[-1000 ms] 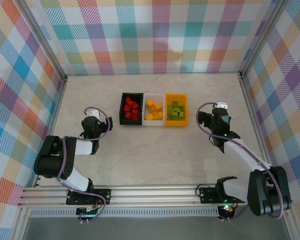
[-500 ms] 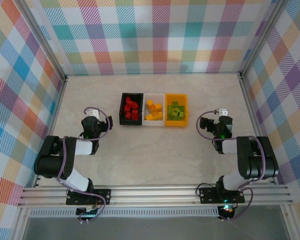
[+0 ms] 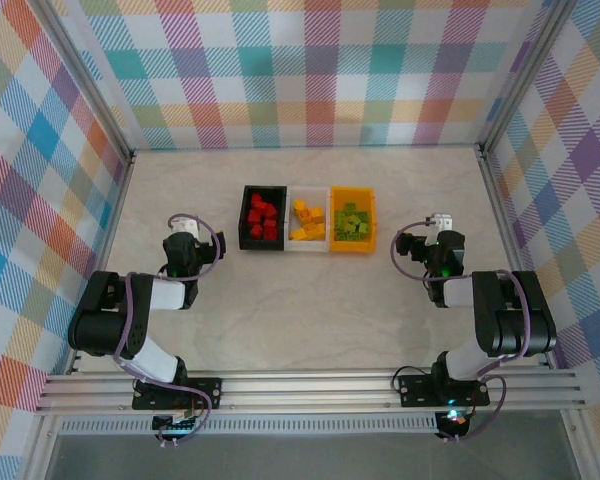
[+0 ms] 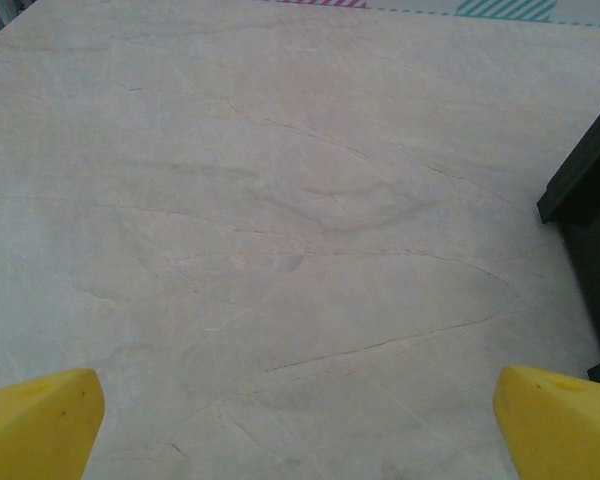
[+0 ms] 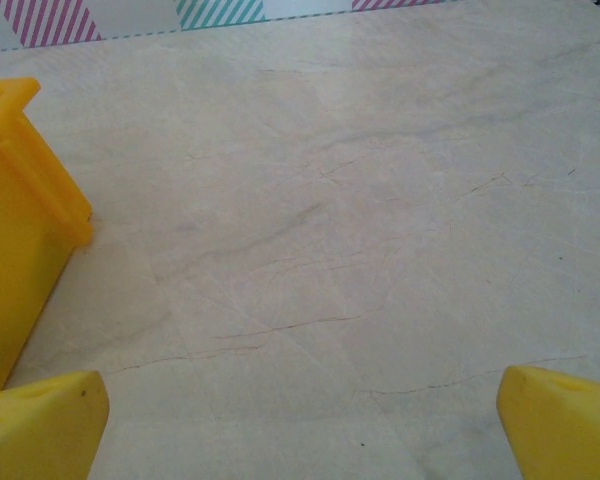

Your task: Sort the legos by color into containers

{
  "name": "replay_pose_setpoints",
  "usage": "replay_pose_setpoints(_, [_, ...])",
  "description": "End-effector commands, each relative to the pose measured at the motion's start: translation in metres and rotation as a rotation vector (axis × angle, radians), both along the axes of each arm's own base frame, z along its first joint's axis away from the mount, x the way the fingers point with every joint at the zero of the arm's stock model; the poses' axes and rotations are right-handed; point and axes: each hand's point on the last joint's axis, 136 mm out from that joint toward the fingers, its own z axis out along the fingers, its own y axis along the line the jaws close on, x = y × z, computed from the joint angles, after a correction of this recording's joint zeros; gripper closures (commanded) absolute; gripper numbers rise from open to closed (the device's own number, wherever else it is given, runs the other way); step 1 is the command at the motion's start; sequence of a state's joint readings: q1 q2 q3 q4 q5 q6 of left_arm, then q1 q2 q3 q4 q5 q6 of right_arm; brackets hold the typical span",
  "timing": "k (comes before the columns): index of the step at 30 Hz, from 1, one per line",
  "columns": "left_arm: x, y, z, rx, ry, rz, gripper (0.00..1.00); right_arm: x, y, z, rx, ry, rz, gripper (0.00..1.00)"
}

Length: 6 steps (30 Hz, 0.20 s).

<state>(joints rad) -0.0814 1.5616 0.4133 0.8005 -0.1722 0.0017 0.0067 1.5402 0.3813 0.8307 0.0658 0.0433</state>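
Observation:
Three containers stand in a row at the table's middle. The black bin [image 3: 263, 189] holds red legos [image 3: 264, 217], the white bin [image 3: 308, 248] holds yellow-orange legos [image 3: 307, 222], and the orange-yellow bin [image 3: 353, 192] holds lime green legos [image 3: 353, 223]. My left gripper [image 3: 186, 232] hovers low over the table left of the black bin [image 4: 590, 190]. It is open [image 4: 300, 430], with bare table between its yellow fingertips [image 4: 35, 425]. My right gripper [image 3: 438, 226] sits right of the orange-yellow bin [image 5: 20, 210]. It is also open [image 5: 302, 425] and empty.
Both arms are folded low near the table's front. Plaid walls [image 3: 320, 70] and metal frame posts [image 3: 500, 190] close in the back and sides. A metal rail [image 3: 310, 385] runs along the near edge. Bare marbled tabletop [image 3: 310, 300] lies in front of the bins.
My right arm has drawn back from a stretched-out pose and folded up over its base, its gripper staying right of the bins. The left arm and the legos have not moved.

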Motion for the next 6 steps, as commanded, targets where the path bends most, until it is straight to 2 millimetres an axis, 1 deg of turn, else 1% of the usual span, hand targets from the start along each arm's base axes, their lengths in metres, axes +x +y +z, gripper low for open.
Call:
replay_pose_setpoints(1, [0.0011, 0.0012, 0.0030, 0.002, -0.020, -0.005, 0.00, 0.0060, 0.0042, 0.0147, 0.000, -0.055, 0.024, 0.00])
replay_pose_setpoints(6, [0.0012, 0.0007, 0.0038, 0.001, -0.022, -0.007, 0.00, 0.0061, 0.0041, 0.0150, 0.001, -0.055, 0.024, 0.00])
